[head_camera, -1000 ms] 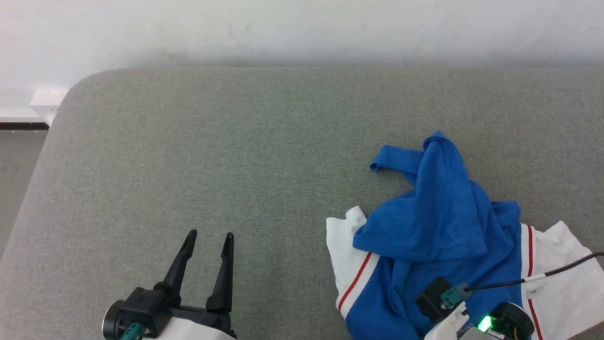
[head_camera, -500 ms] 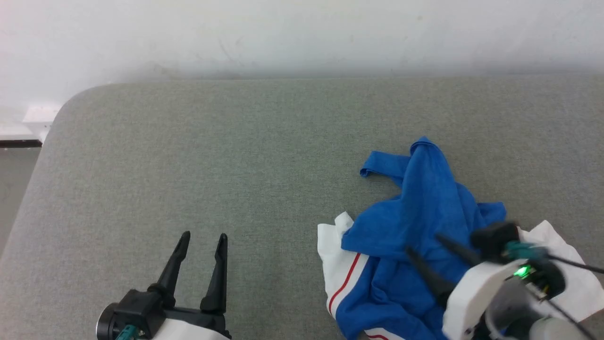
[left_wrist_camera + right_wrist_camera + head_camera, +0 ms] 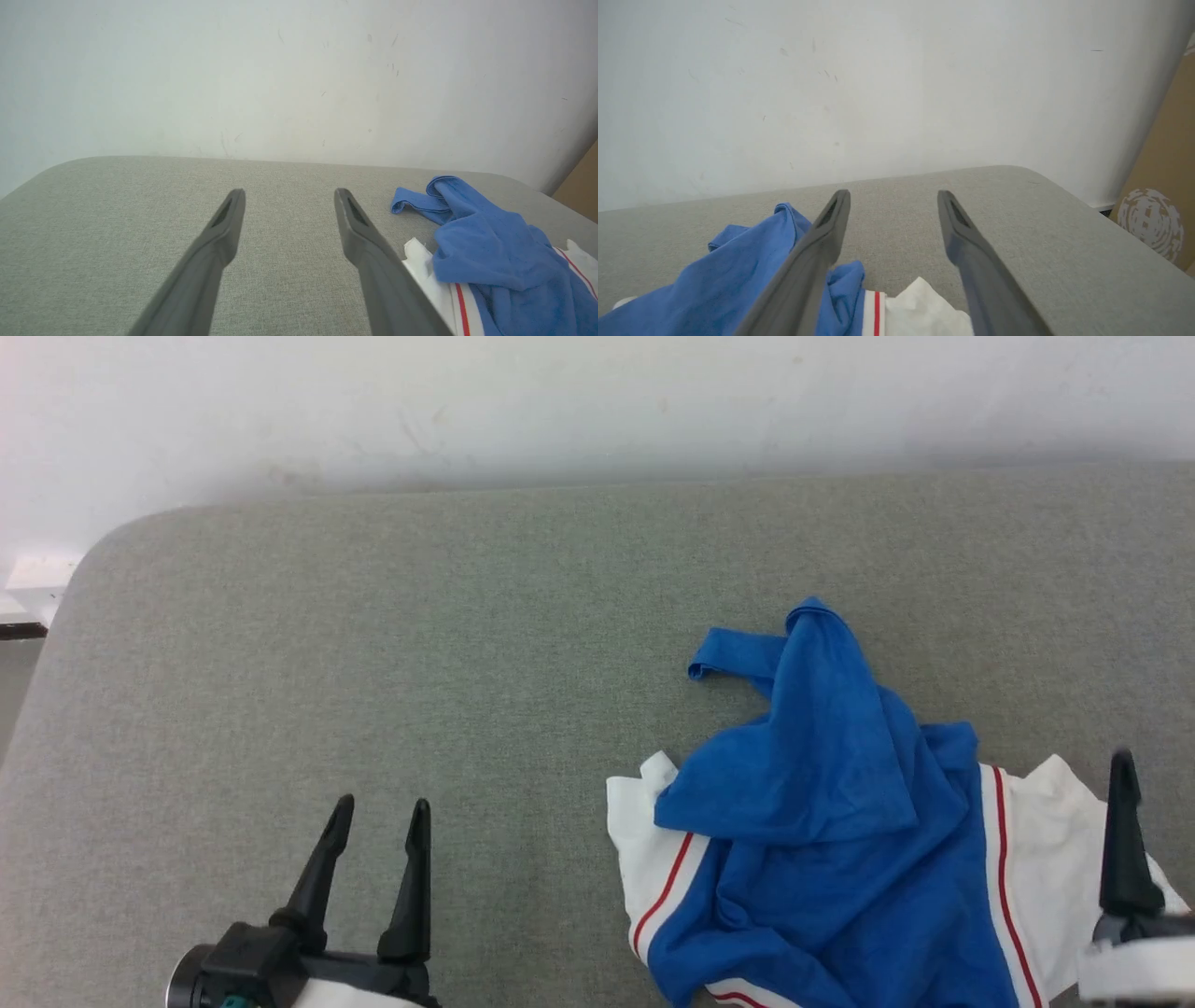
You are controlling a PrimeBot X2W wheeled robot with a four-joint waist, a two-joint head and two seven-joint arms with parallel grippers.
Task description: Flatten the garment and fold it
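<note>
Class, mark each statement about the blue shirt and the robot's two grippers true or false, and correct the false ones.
1. The royal-blue jersey T-shirt with white, red-striped sleeves lies crumpled on the grey fabric-covered table. True.
2. The right gripper is shut on the T-shirt. False: its fingers stand apart, holding nothing.
3. The left gripper is open above bare table. True.
4. The T-shirt is neatly folded. False: it is bunched up.

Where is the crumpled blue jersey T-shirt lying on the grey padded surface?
In the head view, the royal-blue jersey T-shirt with white, red-striped sleeves lies crumpled on the near right part of the grey padded surface, beside the right tool.
</note>
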